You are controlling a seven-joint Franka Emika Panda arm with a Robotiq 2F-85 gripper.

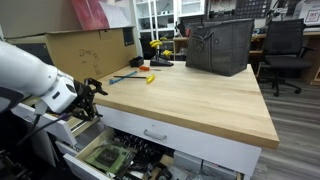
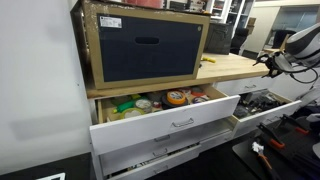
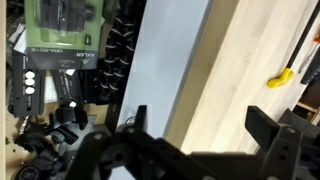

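My gripper (image 3: 200,125) is open and empty. It hovers over the edge of the wooden benchtop (image 3: 235,60), where the top meets an open drawer (image 3: 150,60). In both exterior views the gripper (image 1: 92,94) (image 2: 268,60) is at one end of the bench, just above the top. The open drawer (image 1: 115,158) below it holds a green case (image 3: 60,25) and several dark tools (image 3: 50,95). A yellow-handled tool (image 3: 282,76) lies on the top, also seen in an exterior view (image 1: 150,78).
A dark grey mesh bin (image 1: 220,45) stands at the back of the bench and a cardboard box stands at the left. A large box with a dark front (image 2: 148,45) sits on the bench above another open drawer (image 2: 170,108) with tape rolls. An office chair (image 1: 287,50) stands behind.
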